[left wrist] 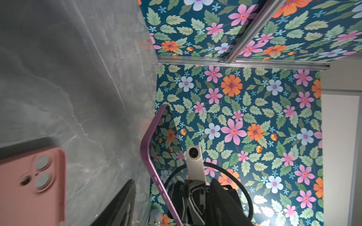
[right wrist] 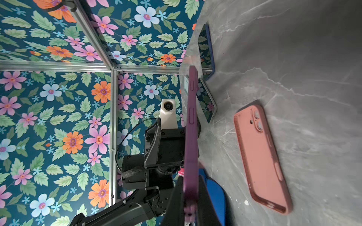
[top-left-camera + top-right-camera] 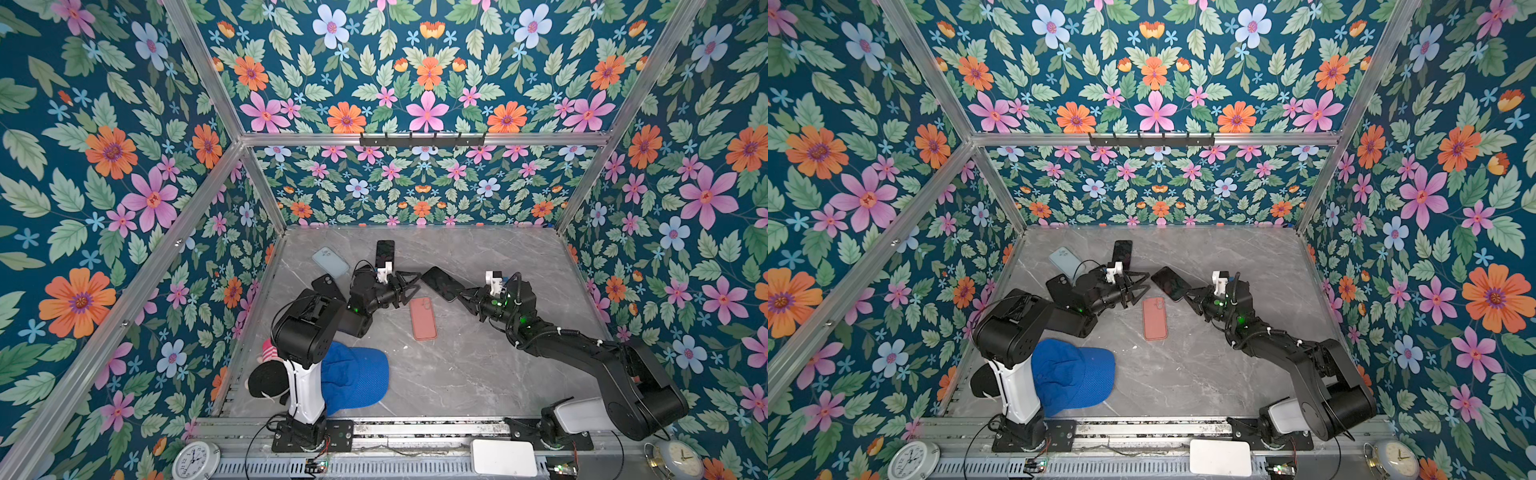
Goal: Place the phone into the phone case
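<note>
Now the right gripper pinches the purple-edged phone by one end, tilted above the grey marble table, while the left gripper, jaws spread and empty, hangs just beside its free end, and the pink phone case lies flat on the table between both arms.
</note>
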### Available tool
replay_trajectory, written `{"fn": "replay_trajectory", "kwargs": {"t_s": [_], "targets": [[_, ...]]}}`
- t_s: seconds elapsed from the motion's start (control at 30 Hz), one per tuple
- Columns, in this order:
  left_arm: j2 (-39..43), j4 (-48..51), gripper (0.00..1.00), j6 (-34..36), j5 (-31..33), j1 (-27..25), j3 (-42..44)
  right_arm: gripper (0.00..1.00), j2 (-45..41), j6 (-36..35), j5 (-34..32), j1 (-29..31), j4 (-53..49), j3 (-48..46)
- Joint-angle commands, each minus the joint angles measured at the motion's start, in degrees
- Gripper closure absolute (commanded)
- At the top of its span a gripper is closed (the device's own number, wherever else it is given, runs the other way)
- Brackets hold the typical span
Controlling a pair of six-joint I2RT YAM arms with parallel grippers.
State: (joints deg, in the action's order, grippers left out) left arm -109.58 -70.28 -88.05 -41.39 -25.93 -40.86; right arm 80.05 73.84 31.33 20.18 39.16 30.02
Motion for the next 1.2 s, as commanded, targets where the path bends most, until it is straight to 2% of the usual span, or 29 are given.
{"fn": "replay_trajectory", "kwargs": {"t_s": [0.0, 0.13, 0.2, 0.3, 0.4, 0.6, 0.87, 1.17], "targets": [[0.9, 3.08, 0.37, 3.88, -0.12, 0.01, 1.97, 1.0, -1.35, -1.56, 0.46, 0.11, -2.22, -0.07], [2.86, 9.32, 0.36, 7.41, -0.69, -0.04, 3.91, 1.0, -3.54, -2.59, 0.84, 0.06, -5.67, -0.39], [5.13, 16.18, 0.35, 11.16, -0.25, -0.08, 4.96, 1.0, -5.13, -3.68, 0.84, 0.1, -8.66, -0.26], [8.28, 21.22, 0.35, 12.32, 3.45, -0.4, 8.72, 1.0, -7.48, -6.4, 1.6, -0.17, -15.4, 1.21], [10.96, 28.34, 0.33, 15.78, 3.83, -0.61, 8.85, 1.0, -9.76, -8.58, 1.46, -0.31, -19.23, 1.8], [14.77, 42.17, 0.28, 21.65, 6.31, -2.33, 7.65, 1.0, -10.7, -9.61, 3.2, -0.27, -20.6, 1.36], [11.73, 40.64, 0.24, 21.22, 5.81, -5.02, 7.56, 1.0, -9.59, -12.66, 5.92, -0.32, -24.32, 2.62], [7.82, 39.78, 0.24, 20.07, 4.65, -9.12, 3.11, 1.0, -7.52, -15.02, 8.07, -1.96, -28.41, 5.11]]}}
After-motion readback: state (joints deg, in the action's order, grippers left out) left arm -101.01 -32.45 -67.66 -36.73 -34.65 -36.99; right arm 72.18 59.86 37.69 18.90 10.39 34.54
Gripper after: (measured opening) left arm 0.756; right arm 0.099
